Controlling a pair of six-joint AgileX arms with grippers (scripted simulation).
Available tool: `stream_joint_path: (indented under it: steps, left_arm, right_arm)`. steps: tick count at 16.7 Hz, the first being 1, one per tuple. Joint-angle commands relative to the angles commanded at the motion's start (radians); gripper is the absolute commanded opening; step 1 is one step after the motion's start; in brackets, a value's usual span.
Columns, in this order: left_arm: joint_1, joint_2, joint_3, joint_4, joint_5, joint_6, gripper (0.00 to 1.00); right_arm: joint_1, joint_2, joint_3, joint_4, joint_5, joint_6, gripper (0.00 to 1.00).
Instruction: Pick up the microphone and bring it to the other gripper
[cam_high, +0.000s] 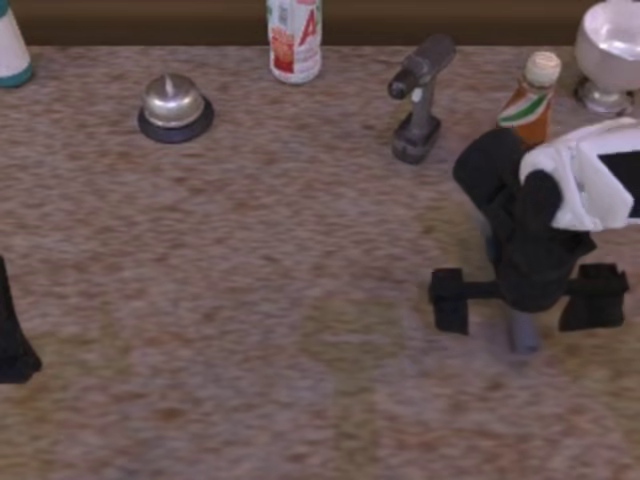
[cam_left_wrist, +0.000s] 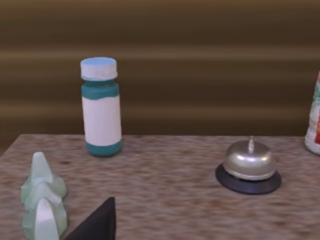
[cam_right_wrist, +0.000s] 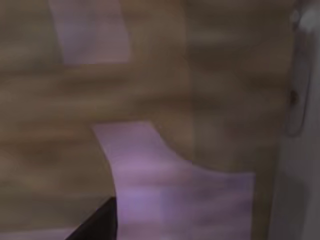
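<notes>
- The right pincer (cam_high: 528, 296) hangs low over the right part of the tabletop (cam_high: 260, 330), its two black fingers (cam_high: 449, 300) spread wide to either side.
- The microphone (cam_high: 523, 334) lies on the tabletop directly beneath that pincer, between the spread fingers; only the end of its grey handle shows below the black body, and the head is hidden, so whether anything touches it cannot be told.
- The left pincer (cam_high: 12, 335) sits at the left edge of the tabletop, well apart from the microphone; I cannot tell how its fingers stand.
- In the left wrist view a dark finger tip (cam_left_wrist: 97, 222) shows low in the picture, with a pale green object (cam_left_wrist: 42, 207) beside it.
- Farther back, a power drill (cam_high: 418, 95) stands behind the right arm, with an orange bottle (cam_high: 530, 100) just beside it on the right.
- A silver bell (cam_high: 175, 107) on a dark base rests toward the far left.
- Along the far edge stand a white-and-teal bottle (cam_left_wrist: 101, 106), a red-and-white can (cam_high: 294, 40) and a white goblet-like vessel (cam_high: 612, 50).
- The right wrist view shows mostly blurred brown and purple patches.
</notes>
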Motion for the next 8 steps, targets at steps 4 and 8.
stream_joint_path:
  steps: [4, 8]
  left_arm:
    - [0.000, 0.000, 0.000, 0.000, 0.000, 0.000, 1.00]
    - [0.000, 0.000, 0.000, 0.000, 0.000, 0.000, 1.00]
  right_arm:
    - [-0.006, 0.038, -0.032, 0.062, 0.000, -0.005, 1.00]
    - [-0.006, 0.038, -0.032, 0.062, 0.000, -0.005, 0.92]
